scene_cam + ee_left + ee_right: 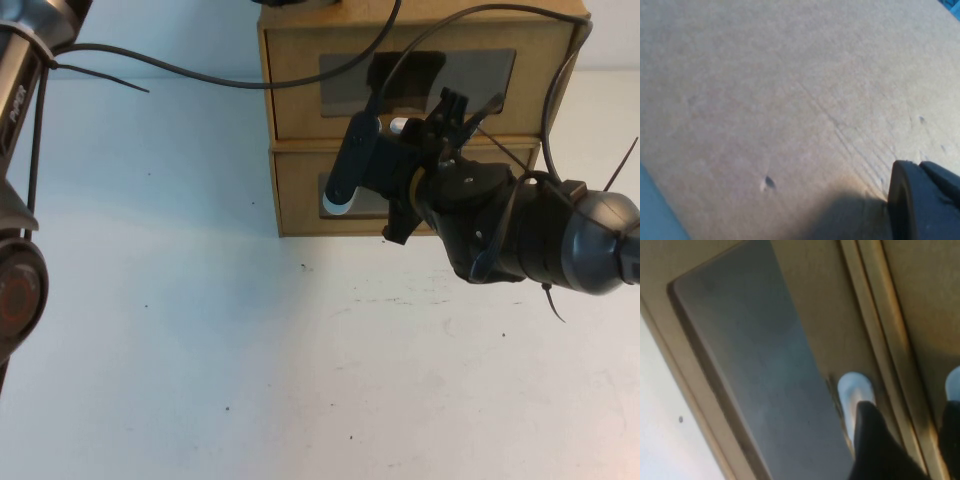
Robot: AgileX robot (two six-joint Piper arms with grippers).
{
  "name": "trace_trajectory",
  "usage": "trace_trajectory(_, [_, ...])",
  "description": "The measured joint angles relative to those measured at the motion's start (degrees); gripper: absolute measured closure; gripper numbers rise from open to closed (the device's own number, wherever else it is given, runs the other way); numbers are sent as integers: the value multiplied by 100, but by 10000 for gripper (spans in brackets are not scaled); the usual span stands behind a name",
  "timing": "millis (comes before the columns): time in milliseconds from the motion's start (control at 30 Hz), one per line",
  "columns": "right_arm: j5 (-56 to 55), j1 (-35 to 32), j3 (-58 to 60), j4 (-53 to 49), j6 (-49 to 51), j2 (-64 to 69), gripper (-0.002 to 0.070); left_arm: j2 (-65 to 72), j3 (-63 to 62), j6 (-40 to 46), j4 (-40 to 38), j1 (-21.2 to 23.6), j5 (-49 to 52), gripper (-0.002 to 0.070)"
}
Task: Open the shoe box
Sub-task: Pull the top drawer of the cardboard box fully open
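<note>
Shoe box (300,195), the lower of two stacked, is faced by the right claw (368,215), spread wide and empty, one tip beside the grey window (750,365). The approach seems nearly done; next, a grip on the front and a straight pull are called for. Just above the claw sits the upper box (290,90), where a cable (200,75) could snag. The left claw (920,200) is pressed near cardboard, its state impossible to tell.

Shoe boxes (300,140) are blocking the back — right gripper (905,387) crowding their front, left gripper (922,200) hugging cardboard (765,100); near table (250,380) is lying open.
</note>
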Motion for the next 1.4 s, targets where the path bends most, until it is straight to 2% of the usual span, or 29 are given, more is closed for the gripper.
trace_trajectory(167, [0,0,-35,64,-99,12,417,0,0,0,0,0,0,679])
trace_trajectory(500, [61,-22,-69,64,-280,12,479,0,0,-28,0,0,2,679])
trace_trajectory(1167, [72,-35,-69,64,-302,12,483,0,0,-45,0,0,12,679])
trace_trajectory(1267, [123,-35,-69,64,-302,12,524,0,0,-45,0,0,12,679])
trace_trajectory(1400, [238,-48,-82,54,-302,12,652,0,0,-45,0,0,23,679])
